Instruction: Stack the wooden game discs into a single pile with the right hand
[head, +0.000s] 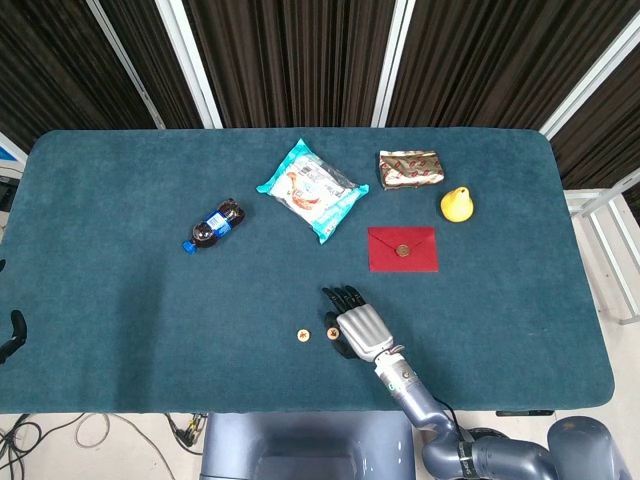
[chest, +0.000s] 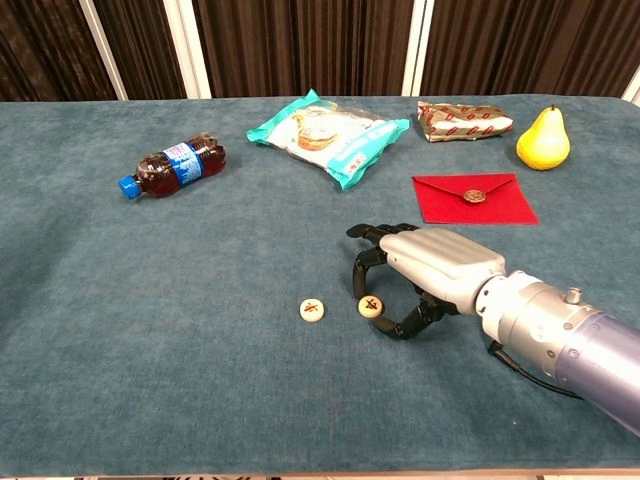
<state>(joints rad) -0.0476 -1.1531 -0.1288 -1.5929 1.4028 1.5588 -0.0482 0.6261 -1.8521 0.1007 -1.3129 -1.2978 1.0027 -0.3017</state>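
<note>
Low over the teal desk (chest: 120, 330), the right hand (chest: 432, 265) arches palm-down, its dark fingers (chest: 362, 270) curled apart around one wooden disc (chest: 369, 306), not clearly gripping it. Just beside, a second disc (chest: 312, 310) lies flat on the cloth.

Left disc (chest: 312, 310): small, round, pale wood, a red mark on its upper face; lies flat on the near part of the blue cloth.
Right disc (chest: 369, 306): similar but with a black mark, also flat, a short gap to the right of the first.
Stacking: none; both rest singly, side by side.
</note>
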